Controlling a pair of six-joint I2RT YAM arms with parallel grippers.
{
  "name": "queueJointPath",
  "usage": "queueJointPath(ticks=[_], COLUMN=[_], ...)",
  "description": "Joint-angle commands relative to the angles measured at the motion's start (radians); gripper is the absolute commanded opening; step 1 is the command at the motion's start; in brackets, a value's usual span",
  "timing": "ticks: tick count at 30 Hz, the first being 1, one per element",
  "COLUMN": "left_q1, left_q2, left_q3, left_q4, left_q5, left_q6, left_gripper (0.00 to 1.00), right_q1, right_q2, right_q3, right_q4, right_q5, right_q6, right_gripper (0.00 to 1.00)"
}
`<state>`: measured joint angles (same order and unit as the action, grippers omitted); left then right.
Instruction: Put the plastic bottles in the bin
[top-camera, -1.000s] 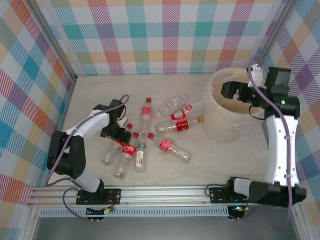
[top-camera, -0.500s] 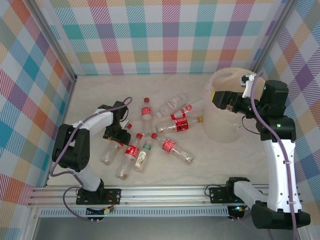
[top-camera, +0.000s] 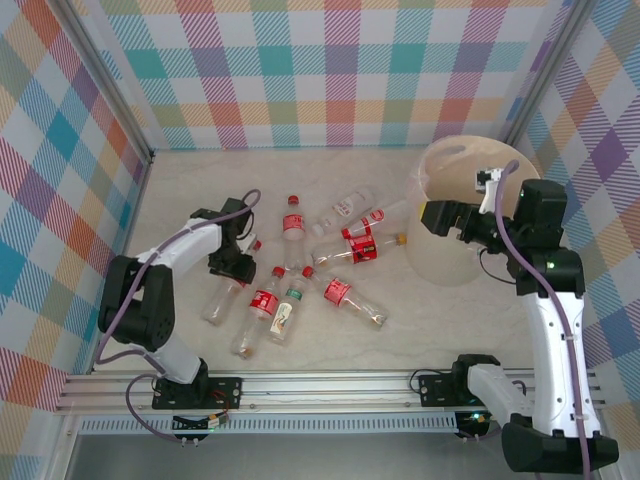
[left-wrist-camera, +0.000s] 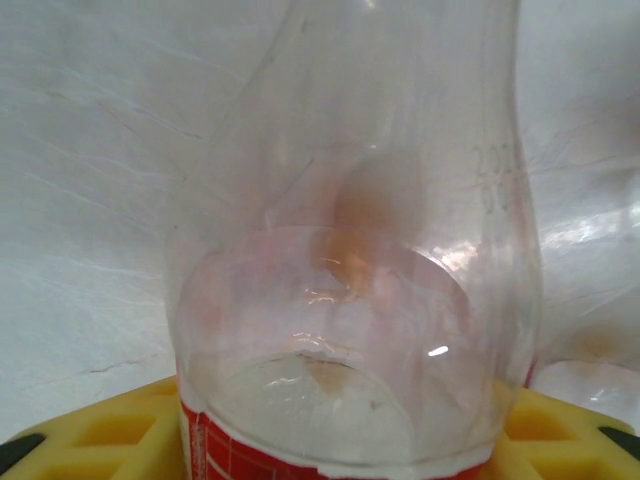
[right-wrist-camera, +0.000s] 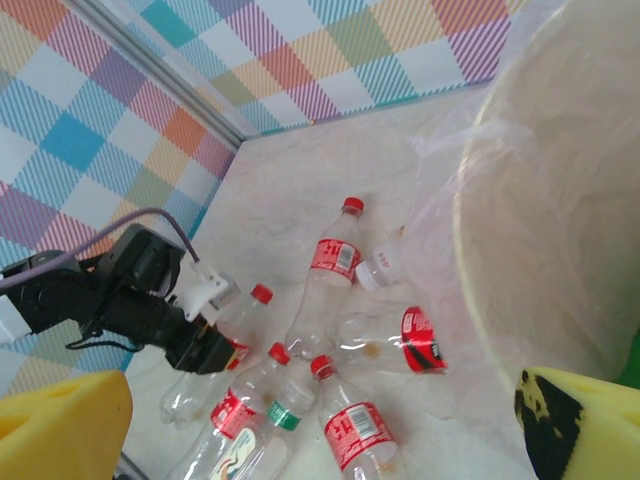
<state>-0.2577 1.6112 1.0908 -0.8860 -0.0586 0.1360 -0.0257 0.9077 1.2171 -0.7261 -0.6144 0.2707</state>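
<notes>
A pickup is in hand: the left gripper (top-camera: 232, 264) is set around a clear red-labelled bottle (top-camera: 217, 302) lying on the table (top-camera: 420, 322), well apart from the bin (top-camera: 442, 262) (whether it is pinched yet cannot be told). The right gripper (top-camera: 438, 217) is held wide apart, empty, by the bin. Next, a firm clamp and a lift across are called for.

Left gripper (top-camera: 232, 263) over a red-capped bottle (top-camera: 216, 304) — right gripper (top-camera: 438, 216) (at the bin (top-camera: 462, 150)) hangs.

Bright, even light; the close bottle (left-wrist-camera: 350, 250) looks softly blurred.
</notes>
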Motion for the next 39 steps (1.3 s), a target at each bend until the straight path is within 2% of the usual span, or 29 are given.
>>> queueJointPath(ticks=[1, 6, 10, 14, 21, 23, 29, 36, 39], left_q1=[0.030, 0.032, 0.018, -0.030, -0.100, -0.105, -0.128, -0.166, -0.173], left_q2=[-0.085, -0.170, -0.212, -0.234, -0.255, -0.269, -0.304, -0.271, -0.265], left_q3=[0.023, 0.095, 0.179, 0.226, 0.165, 0.116, 0.031, 0.044, 0.048], left_q4=[0.010, 0.032, 0.090, 0.225, 0.491, 0.572, 0.667, 0.654, 0.645], left_q5=[0.051, 0.173, 0.279, 0.399, 0.622, 0.678, 0.720, 0.792, 0.798], left_q6=[-0.004, -0.009, -0.025, -0.033, -0.103, -0.130, -0.158, -0.147, -0.140], left_gripper=[0.52, 0.52, 0.52, 0.52, 0.52, 0.52, 0.52, 0.52, 0.52], right_q1=[0.004, 0.052, 0.188, 0.329, 0.529, 0.558, 0.629, 0.633, 0.633], right_q2=[-0.029, -0.026, -0.004, 0.052, 0.193, 0.242, 0.396, 0.511, 0.569], right_q3=[-0.034, -0.004, 0.053, 0.107, 0.181, 0.183, 0.219, 0.264, 0.302], right_q4=[0.007, 0.011, 0.020, 0.031, 0.114, 0.171, 0.278, 0.326, 0.322], right_q5=[-0.076, -0.088, -0.014, 0.082, 0.211, 0.197, 0.156, 0.255, 0.232], right_q6=[0.030, 0.063, 0.075, 0.076, 0.081, 0.096, 0.114, 0.108, 0.107], right_gripper=[0.97, 0.97, 0.96, 0.96, 0.96, 0.96, 0.96, 0.92, 0.89])
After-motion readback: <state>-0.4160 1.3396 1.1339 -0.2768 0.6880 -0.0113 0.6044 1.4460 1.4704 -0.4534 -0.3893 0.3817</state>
